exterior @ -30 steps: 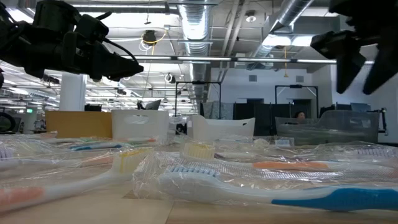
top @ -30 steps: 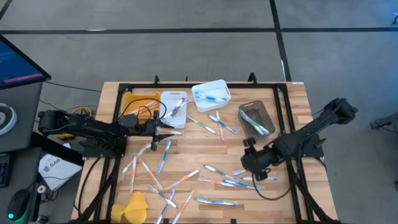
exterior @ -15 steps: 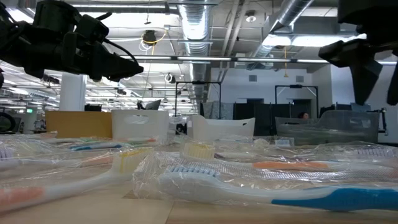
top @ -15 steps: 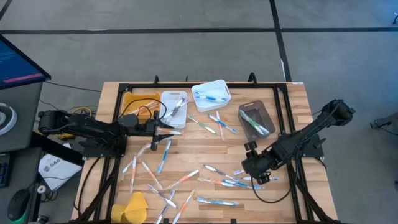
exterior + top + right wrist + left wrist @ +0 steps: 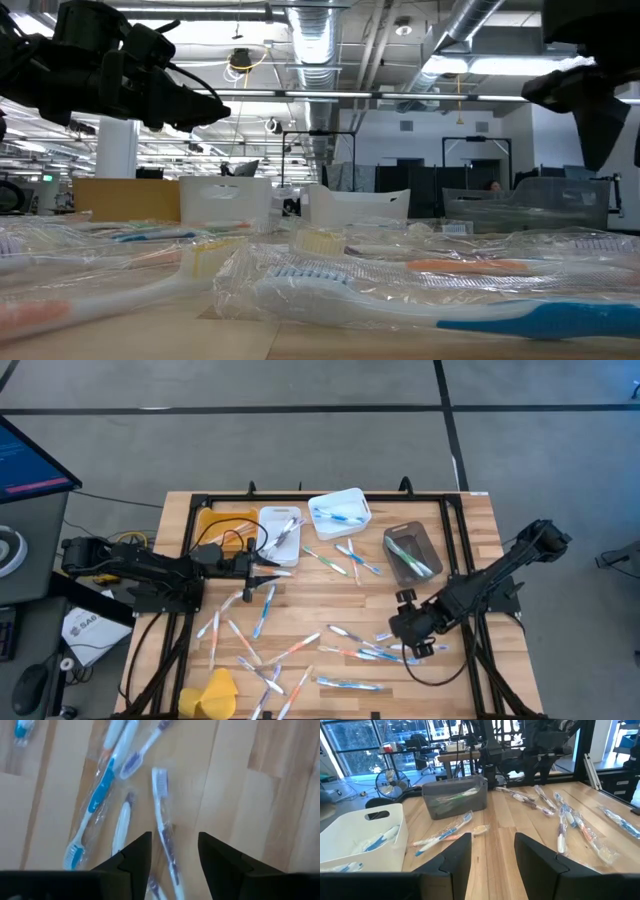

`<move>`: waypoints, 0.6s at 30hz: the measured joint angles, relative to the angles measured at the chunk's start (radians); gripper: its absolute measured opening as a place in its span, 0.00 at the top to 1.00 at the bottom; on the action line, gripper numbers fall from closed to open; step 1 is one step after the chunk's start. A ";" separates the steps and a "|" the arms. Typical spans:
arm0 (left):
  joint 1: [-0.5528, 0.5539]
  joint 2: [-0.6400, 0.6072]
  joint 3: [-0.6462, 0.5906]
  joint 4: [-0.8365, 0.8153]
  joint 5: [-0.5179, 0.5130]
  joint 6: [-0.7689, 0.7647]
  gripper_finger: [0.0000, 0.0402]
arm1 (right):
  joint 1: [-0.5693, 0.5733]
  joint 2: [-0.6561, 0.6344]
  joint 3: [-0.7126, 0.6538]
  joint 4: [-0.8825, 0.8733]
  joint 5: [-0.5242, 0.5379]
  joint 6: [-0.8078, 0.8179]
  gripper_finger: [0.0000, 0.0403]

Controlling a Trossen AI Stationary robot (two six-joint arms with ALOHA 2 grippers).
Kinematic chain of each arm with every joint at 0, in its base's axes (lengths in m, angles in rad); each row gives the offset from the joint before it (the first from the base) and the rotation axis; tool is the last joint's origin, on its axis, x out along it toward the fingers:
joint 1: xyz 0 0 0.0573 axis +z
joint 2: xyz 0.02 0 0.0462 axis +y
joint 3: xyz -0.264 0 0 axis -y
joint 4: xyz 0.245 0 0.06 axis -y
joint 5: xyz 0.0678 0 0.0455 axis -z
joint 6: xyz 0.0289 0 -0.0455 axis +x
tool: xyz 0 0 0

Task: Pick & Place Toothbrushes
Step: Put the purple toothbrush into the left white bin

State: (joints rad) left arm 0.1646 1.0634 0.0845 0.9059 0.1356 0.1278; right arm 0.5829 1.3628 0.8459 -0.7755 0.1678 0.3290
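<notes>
Both sets of jaws stand parted with nothing between them. Seen through its own wrist camera, the right gripper (image 5: 172, 852) has its two dark fingers apart over a wrapped toothbrush with a purple-and-white handle (image 5: 164, 825), which lies on the bare wood directly under the gap; a blue-handled toothbrush (image 5: 100, 795) lies just beside it. From above, that right gripper (image 5: 410, 635) hangs over the cluster of toothbrushes (image 5: 375, 650) on the side of the table (image 5: 470, 510) nearest it, below the grey bin (image 5: 408, 550).

The left gripper (image 5: 262, 567) sits just beside the white bin (image 5: 280, 530), its fingers (image 5: 455, 855) likewise apart and empty, aimed across the table toward the grey bin. More wrapped toothbrushes are scattered over the middle of the table (image 5: 265, 610), some between the white bin and the grey bin (image 5: 340, 560). A second white bin (image 5: 340, 512) near the grey one holds blue-handled brushes, and the grey bin holds green ones. An orange bin (image 5: 222, 525) touches the first white bin.
</notes>
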 joint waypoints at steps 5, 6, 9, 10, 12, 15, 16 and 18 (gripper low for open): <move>0.000 0.000 0.000 0.000 0.000 -0.006 0.64 | 0.000 0.000 0.000 -0.016 -0.040 0.036 0.61; 0.000 0.000 0.000 0.000 0.000 -0.006 0.64 | 0.000 0.000 0.000 -0.014 -0.041 0.035 0.61; 0.000 0.000 0.000 0.000 0.000 -0.006 0.64 | -0.001 0.016 0.000 -0.016 -0.041 0.035 0.62; 0.000 0.000 0.000 0.000 0.000 -0.006 0.64 | -0.001 0.031 0.000 -0.024 -0.041 0.030 0.62; 0.000 0.000 0.000 0.000 0.000 -0.006 0.64 | -0.001 0.059 -0.002 -0.056 -0.041 0.017 0.62; 0.000 0.000 0.000 0.000 0.000 -0.006 0.64 | -0.001 0.121 -0.001 -0.048 -0.044 -0.002 0.62; 0.000 0.000 0.000 0.000 0.000 -0.006 0.64 | -0.001 0.135 -0.001 -0.047 -0.044 -0.020 0.62; 0.000 0.000 0.000 0.000 0.000 -0.013 0.64 | -0.001 0.164 0.000 -0.019 -0.048 -0.049 0.61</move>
State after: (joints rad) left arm 0.1646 1.0634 0.0845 0.9062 0.1360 0.1150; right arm 0.5823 1.5266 0.8459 -0.7941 0.1201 0.2802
